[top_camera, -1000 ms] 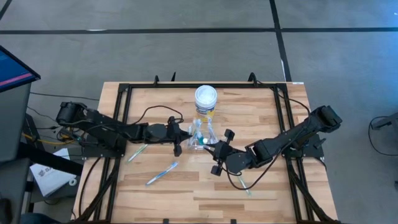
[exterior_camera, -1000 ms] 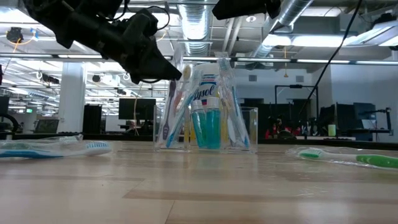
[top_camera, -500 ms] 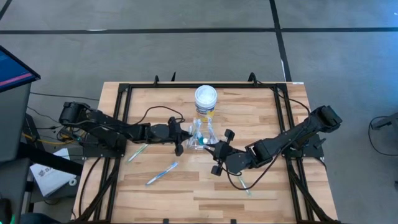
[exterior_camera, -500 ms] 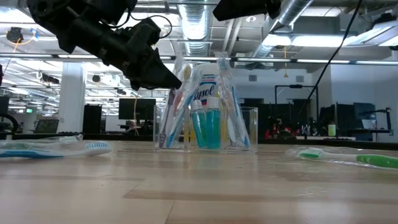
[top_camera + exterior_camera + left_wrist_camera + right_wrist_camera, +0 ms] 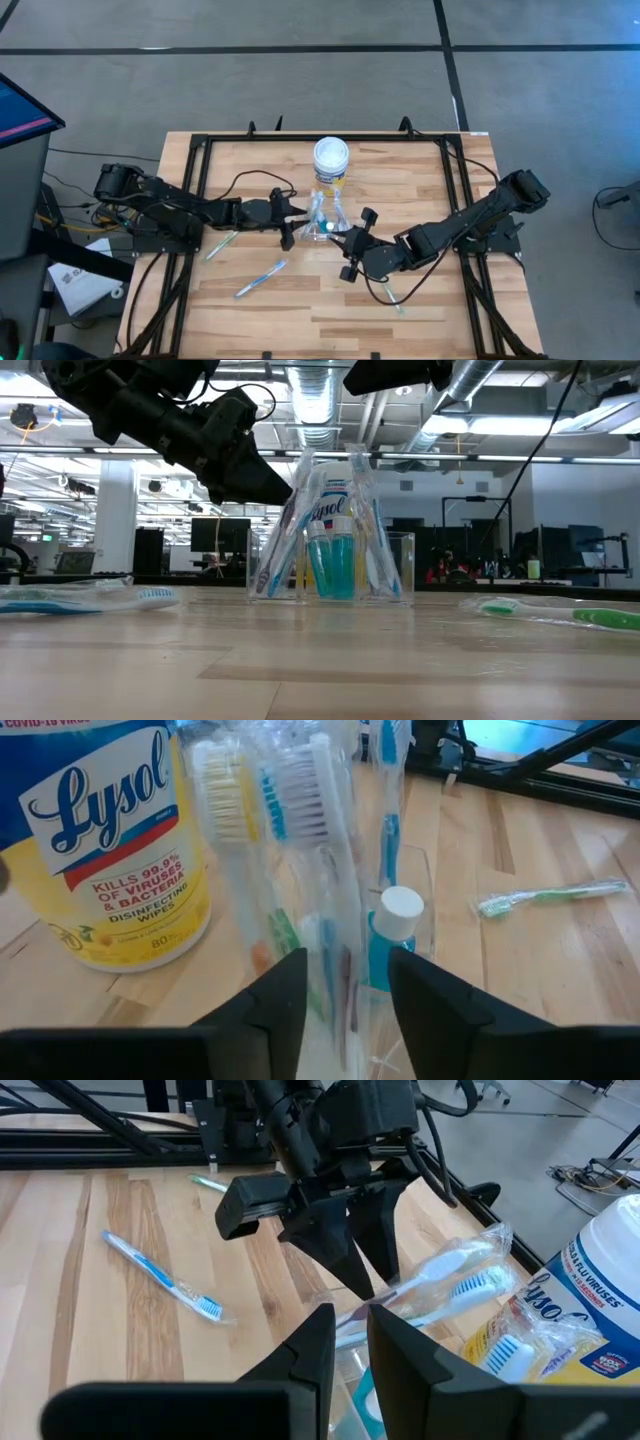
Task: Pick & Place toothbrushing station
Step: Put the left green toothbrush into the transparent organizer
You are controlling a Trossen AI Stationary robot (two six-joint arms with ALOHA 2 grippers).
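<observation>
I log 1 clear cup (image 5: pixel 325 226) of wrapped toothbrushes (image 5: pixel 300 870) mid-worktop (image 5: pixel 420 300) beside the yellow jar (image 5: pixel 331 160), left tool (image 5: pixel 296 217) released at its brushes, right tool (image 5: pixel 352 243) nearby, its grip unreadable, 3 toothbrushes (image 5: pixel 261 278) lying loose.

The high camera looks steeply down on the whole counter (image 5: pixel 330 300). The low camera sits at counter height, facing level across it into the room. Each wrist camera looks close along its arm. All four share the clear cup (image 5: pixel 335 565) of toothbrushes (image 5: pixel 300 830).
</observation>
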